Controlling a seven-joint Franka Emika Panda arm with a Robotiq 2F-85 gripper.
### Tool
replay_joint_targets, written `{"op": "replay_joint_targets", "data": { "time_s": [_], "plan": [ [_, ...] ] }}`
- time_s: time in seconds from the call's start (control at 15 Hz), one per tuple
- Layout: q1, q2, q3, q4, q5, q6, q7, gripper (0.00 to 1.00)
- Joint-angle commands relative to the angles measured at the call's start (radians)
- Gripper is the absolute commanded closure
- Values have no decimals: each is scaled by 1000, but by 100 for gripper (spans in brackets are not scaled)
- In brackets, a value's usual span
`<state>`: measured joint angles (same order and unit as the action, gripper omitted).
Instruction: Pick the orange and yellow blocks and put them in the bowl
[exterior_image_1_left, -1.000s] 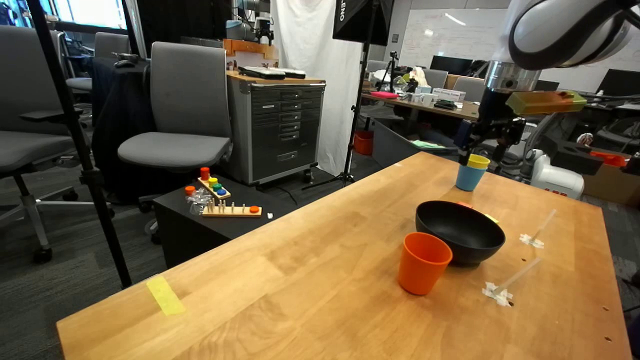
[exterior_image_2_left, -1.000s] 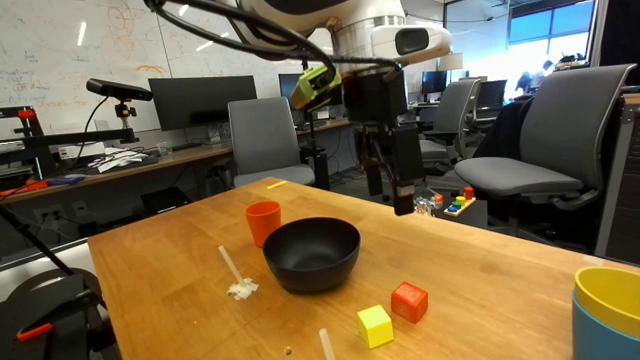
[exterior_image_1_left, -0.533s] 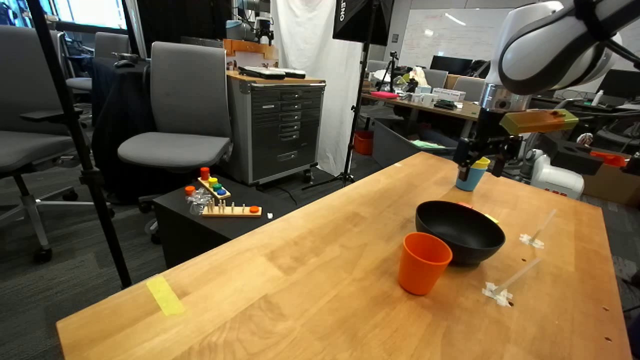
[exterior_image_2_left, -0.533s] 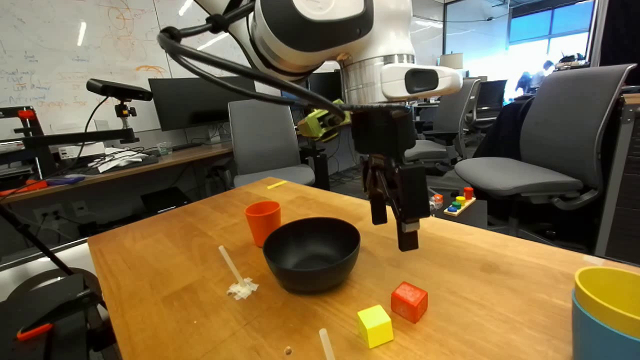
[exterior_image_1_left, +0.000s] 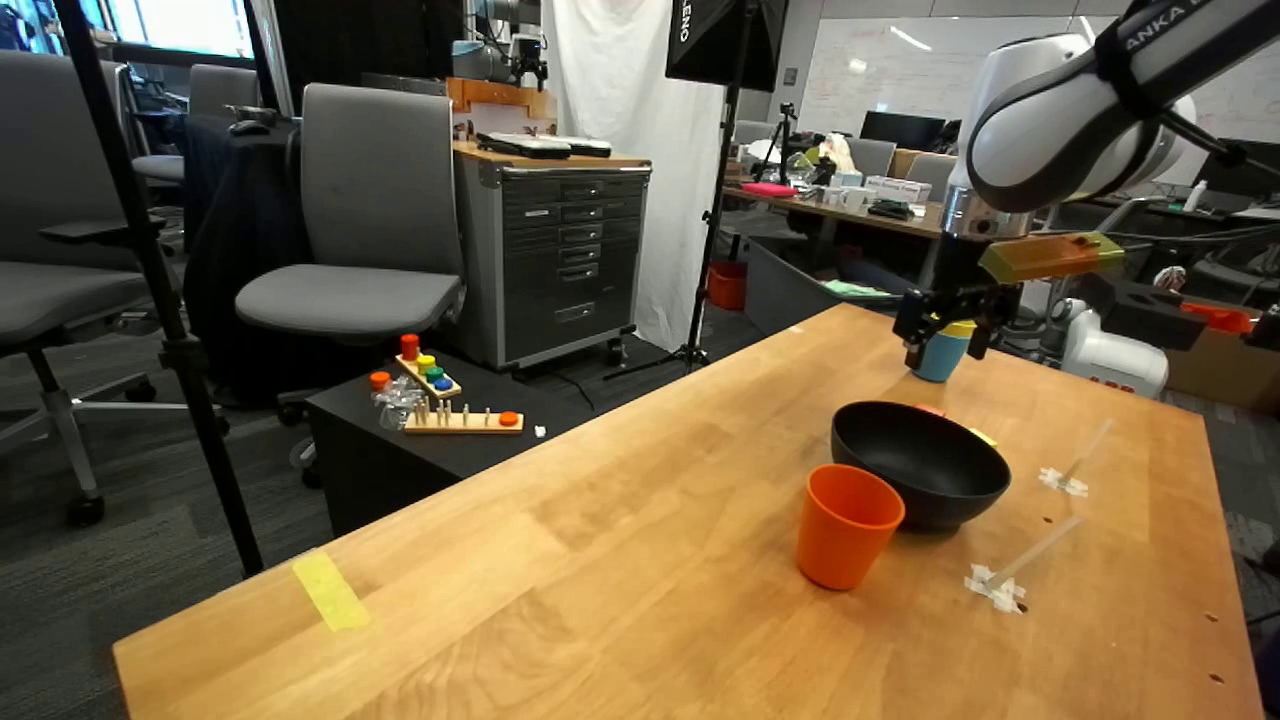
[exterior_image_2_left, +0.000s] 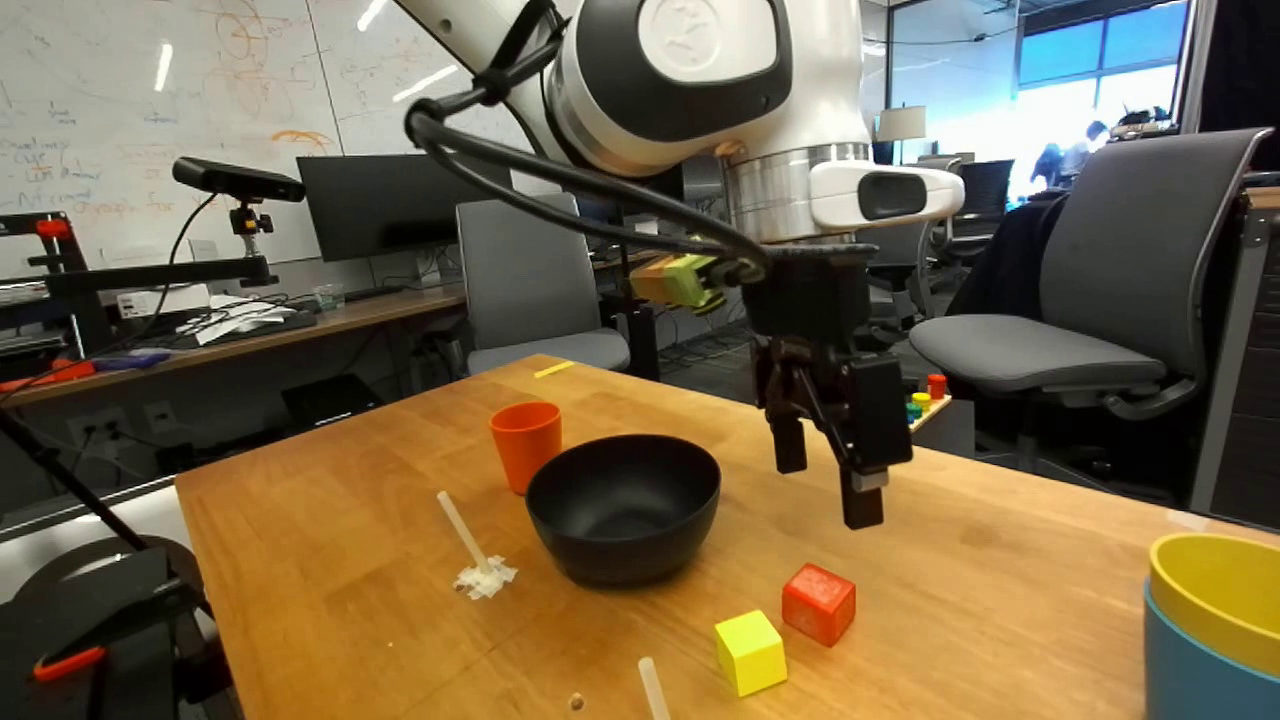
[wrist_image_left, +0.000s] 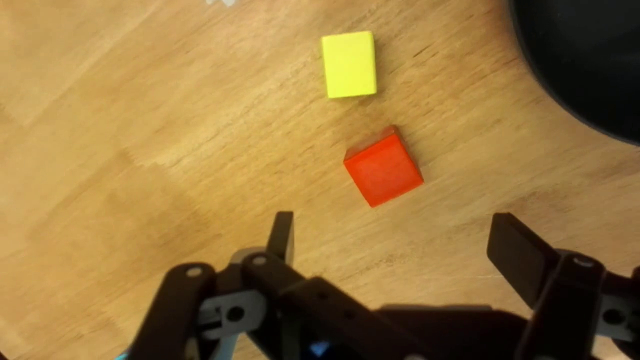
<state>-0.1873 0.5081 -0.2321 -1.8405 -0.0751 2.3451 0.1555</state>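
The orange-red block (exterior_image_2_left: 819, 604) and the yellow block (exterior_image_2_left: 751, 653) lie close together but apart on the table. In the wrist view, the orange-red block (wrist_image_left: 384, 171) is just beyond the fingertips and the yellow block (wrist_image_left: 349, 65) is farther up. In an exterior view only slivers of the orange-red block (exterior_image_1_left: 930, 409) and yellow block (exterior_image_1_left: 984, 437) show behind the bowl. The black bowl (exterior_image_2_left: 625, 562) stands upright beside them and looks empty; its edge shows in the wrist view (wrist_image_left: 545, 85). My gripper (exterior_image_2_left: 826, 487) is open and empty, above the table near the orange-red block.
An orange cup (exterior_image_2_left: 526, 448) stands by the bowl. A blue cup (exterior_image_2_left: 1205, 660) with a yellow cup (exterior_image_2_left: 1225, 600) nested in it stands on the gripper's far side from the bowl. Thin sticks (exterior_image_1_left: 1035, 550) are taped upright to the table (exterior_image_1_left: 600, 600). A yellow tape strip (exterior_image_1_left: 331, 592) marks one end.
The arm has lowered, bringing the open gripper down toward the table and nearer the orange-red block. The blocks, bowl and cups have not moved.
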Motion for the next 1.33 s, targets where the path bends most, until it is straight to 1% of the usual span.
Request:
{"op": "replay_joint_targets", "data": {
  "time_s": [0.0, 0.2, 0.47, 0.6, 0.8, 1.27],
  "plan": [
    [-36, 73, 16, 113, 4, -38, -82, 0],
    [-42, 105, 17, 141, -3, -43, -112, 0],
    [-38, 125, 24, 142, -8, -36, -146, 0],
    [-55, 124, 53, 138, 13, -46, -208, 0],
    [-62, 114, 78, 124, 19, -56, -270, 0],
    [-96, 96, 93, 91, 14, -81, -404, 0]
  ]
}}
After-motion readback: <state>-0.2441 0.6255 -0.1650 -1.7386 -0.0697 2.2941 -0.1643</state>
